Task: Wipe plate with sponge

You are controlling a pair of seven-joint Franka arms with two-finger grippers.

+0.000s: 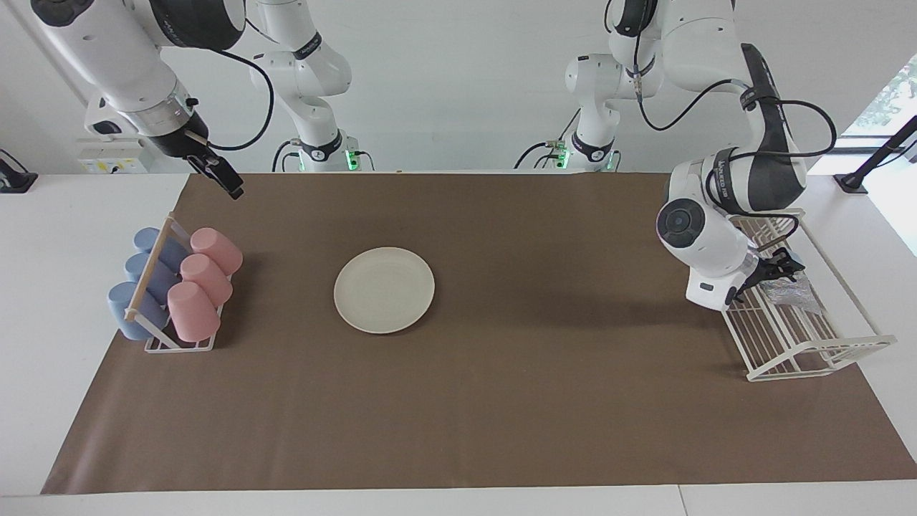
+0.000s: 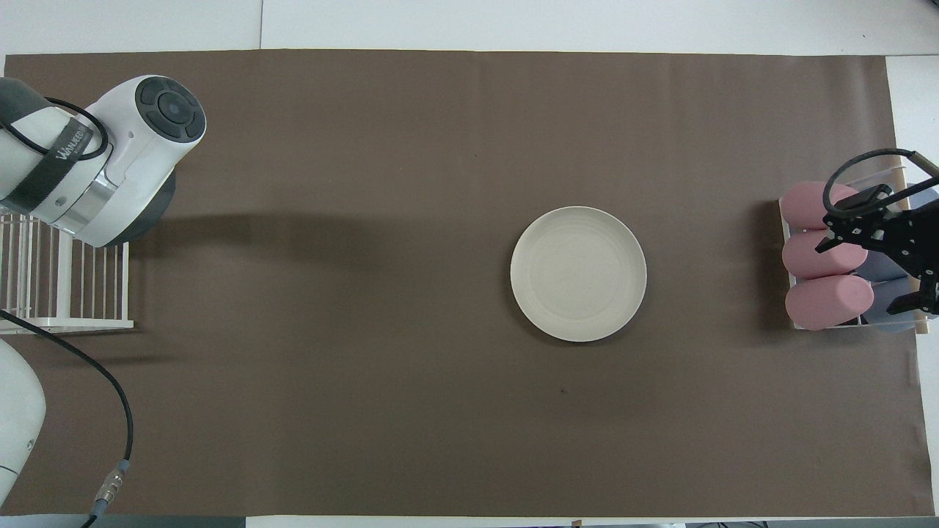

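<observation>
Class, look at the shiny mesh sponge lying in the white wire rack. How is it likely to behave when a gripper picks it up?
The sponge looks crumpled and loosely meshed, so it will probably squash and flop rather than hold its shape. It seems thin and airy, so likely very light. Its mesh might snag on the wire rack as it lifts.

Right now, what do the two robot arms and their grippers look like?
Both arms are glossy white with rounded joint housings and dark grey-black sections. The left arm has a round dark cap on its joint, a black band with white lettering, and black cables looping along it. The right arm has a silver wrist ring and a black cable. The left gripper and right gripper are black.
</observation>
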